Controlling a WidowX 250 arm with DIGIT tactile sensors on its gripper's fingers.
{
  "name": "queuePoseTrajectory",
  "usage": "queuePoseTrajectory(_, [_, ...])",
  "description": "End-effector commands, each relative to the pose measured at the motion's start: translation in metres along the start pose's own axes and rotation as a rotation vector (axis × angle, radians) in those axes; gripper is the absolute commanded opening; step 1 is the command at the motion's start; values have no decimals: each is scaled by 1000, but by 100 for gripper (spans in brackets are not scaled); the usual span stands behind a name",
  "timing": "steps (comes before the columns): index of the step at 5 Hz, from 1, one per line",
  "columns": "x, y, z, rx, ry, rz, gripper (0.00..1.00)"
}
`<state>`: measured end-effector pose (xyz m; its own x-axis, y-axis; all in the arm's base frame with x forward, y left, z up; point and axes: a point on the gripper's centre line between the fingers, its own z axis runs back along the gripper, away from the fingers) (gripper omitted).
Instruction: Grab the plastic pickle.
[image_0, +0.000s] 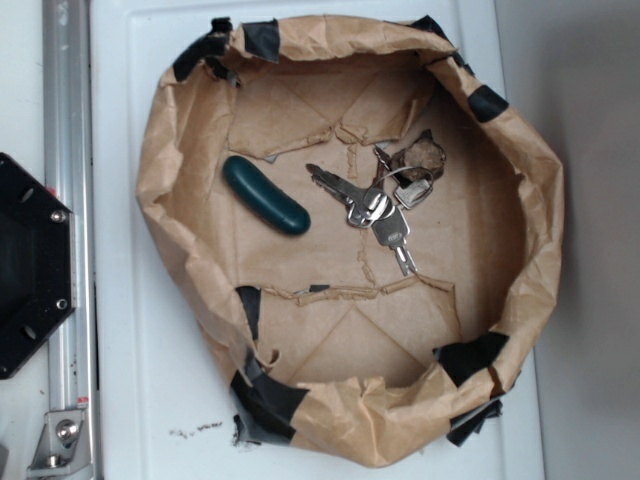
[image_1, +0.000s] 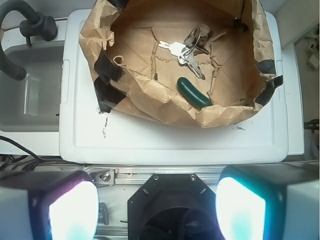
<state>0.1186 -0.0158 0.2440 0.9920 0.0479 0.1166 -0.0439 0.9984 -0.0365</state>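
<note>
Two things lie in the paper bowl (image_0: 520, 190) on the white desk (image_0: 130, 300): the pickle (image_0: 265, 195), flat on the bowl's floor, and the keys (image_0: 375, 210) near it, not touching. The hand (image_1: 157, 205) hangs well apart from the bowl, empty, its fingers (image_1: 72, 210) spread wide.

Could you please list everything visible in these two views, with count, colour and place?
plastic pickle: one, dark teal-green, inside the paper basin, left of the keys.
bunch of keys: one, silver, near the basin's middle.
paper basin: one, brown with black tape patches, on the white surface.
white surface: one, under the basin.
metal rail: one, silver, along the left edge.
black mount: one, at the left edge.
gripper: one, fingers pale and blurred, apart, far from the basin.
</note>
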Motion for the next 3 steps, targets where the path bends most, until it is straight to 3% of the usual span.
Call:
queuePoseTrajectory(1, [0, 0, 0, 0, 0, 0, 100])
queuePoseTrajectory(2, [48, 10, -24, 173, -40, -117, 100])
queuePoseTrajectory(3, [82, 18, -51, 132, -44, -231, 100])
